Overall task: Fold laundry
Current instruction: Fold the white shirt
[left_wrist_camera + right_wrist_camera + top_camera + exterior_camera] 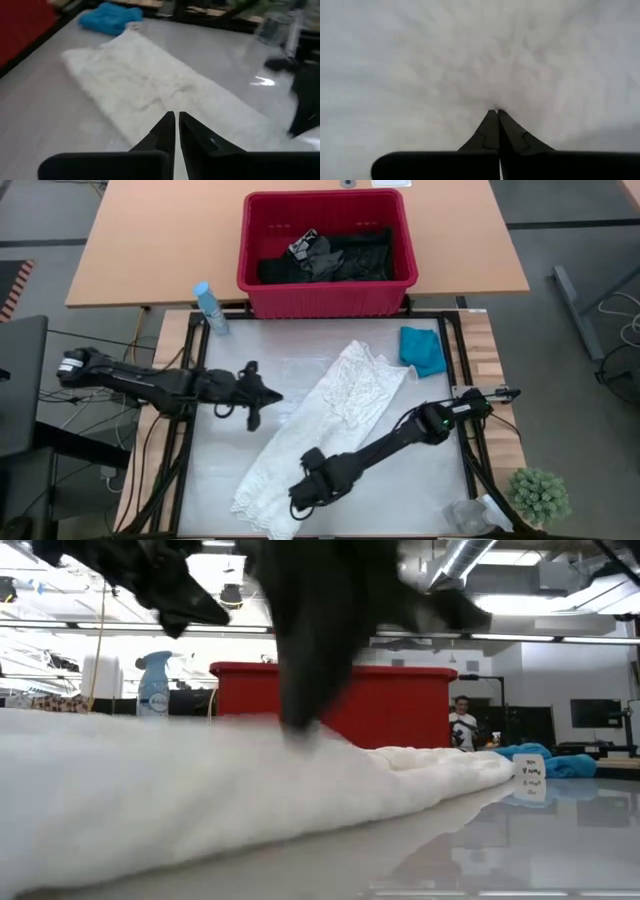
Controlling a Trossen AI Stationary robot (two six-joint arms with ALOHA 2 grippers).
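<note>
The right gripper [300, 498] has its jaws together, tips moving quickly above the white lacy garment [340, 405] near its lower end, toward seven o'clock on the surface [225, 470]; whether a pinch of cloth sits between them I cannot tell. The left gripper [270, 394], jaws likewise together and holding nothing, hovers at about nine o'clock, just beside the garment's long left edge. To do this step well, I judge the right arm should secure a true pinch of the hem before lifting, then carry it toward one o'clock along the garment's length, keeping the fold line straight, while the left steadies the side. The garment lies diagonally from seven o'clock to one o'clock. A small teal garment [424, 350] rests at two o'clock, just beside its upper end. Open room lies at eight and five o'clock. The red basket [255, 270] of dark clothes [340, 258] stands at twelve, a spray bottle [210, 308] at eleven.
</note>
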